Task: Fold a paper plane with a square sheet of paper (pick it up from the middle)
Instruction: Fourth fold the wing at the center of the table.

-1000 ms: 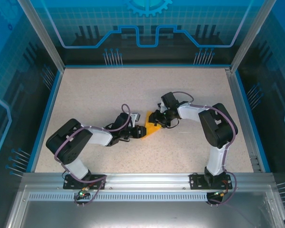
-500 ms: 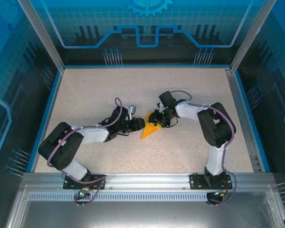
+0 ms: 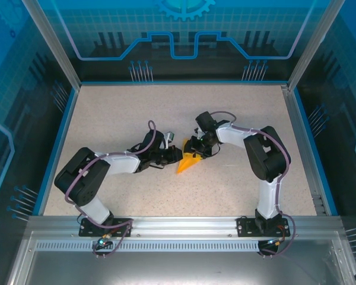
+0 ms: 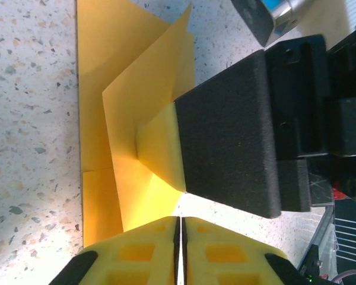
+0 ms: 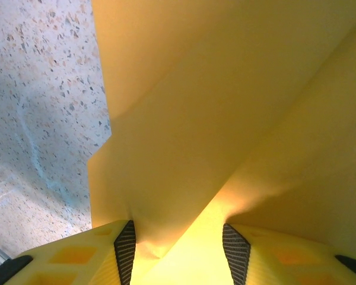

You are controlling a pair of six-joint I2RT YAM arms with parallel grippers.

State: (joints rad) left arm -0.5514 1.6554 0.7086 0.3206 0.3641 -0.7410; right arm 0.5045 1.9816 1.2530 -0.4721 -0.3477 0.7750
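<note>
A bright-orange folded paper (image 3: 190,163) lies on the speckled beige bench (image 3: 118,113) just below the centre of the top view, its pointed end aimed toward the lower left. The left gripper (image 3: 175,155) reaches in from the left and meets the paper's left edge. The right gripper (image 3: 196,149) comes from the right and sits on the paper's upper end.

In the left wrist view the paper (image 4: 118,89) fills the upper left, one flap standing up from the flat layers. A broad black block (image 4: 225,130) covers its right side. At the bottom edge the left gripper (image 4: 179,234) has its yellow jaws clenched, with only a thin slit between them. Whether any paper is nipped in the slit I cannot tell.

In the right wrist view the paper (image 5: 196,119) spreads across most of the frame, with bench (image 5: 41,119) at the left. The right gripper (image 5: 178,249) is at the bottom. The paper runs down between its black pads (image 5: 126,243), which stand wide apart, so these jaws are open and not grasping the paper.
</note>
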